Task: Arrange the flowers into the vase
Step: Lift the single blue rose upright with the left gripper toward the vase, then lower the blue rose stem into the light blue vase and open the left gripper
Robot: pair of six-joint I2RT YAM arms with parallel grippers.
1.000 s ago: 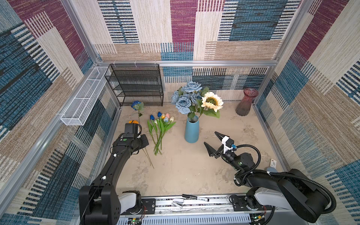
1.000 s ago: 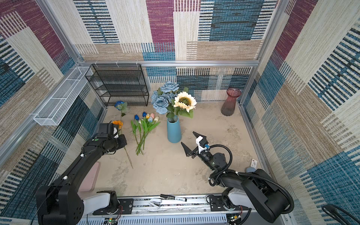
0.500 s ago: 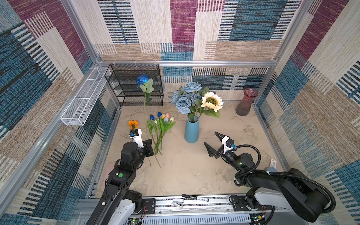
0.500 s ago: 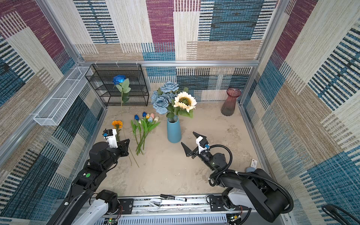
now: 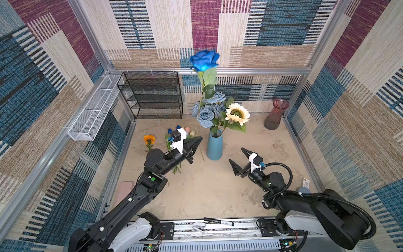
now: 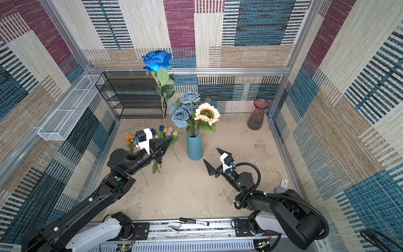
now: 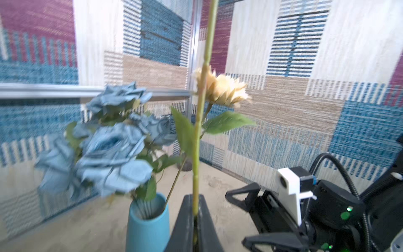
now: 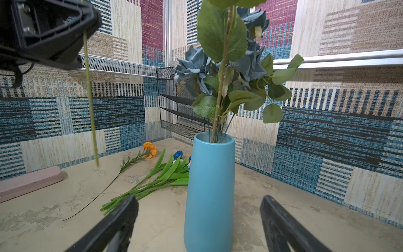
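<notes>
I am holding the rose (image 5: 204, 60) upright, left tool (image 5: 199, 138) clamped on its stem, just beside the vase (image 5: 214, 145); right tool (image 5: 236, 155) is hanging with jaws apart. The dangling stem end (image 8: 95, 157) risks catching the rim or the crowded blooms (image 5: 206, 113), tipping the vase.

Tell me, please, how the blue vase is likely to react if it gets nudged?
It probably tips readily: the blue vase is tall and slim, with dusty-blue roses and a sunflower spreading wide above its rim. Its smooth surface may slide on the table before toppling.
</notes>
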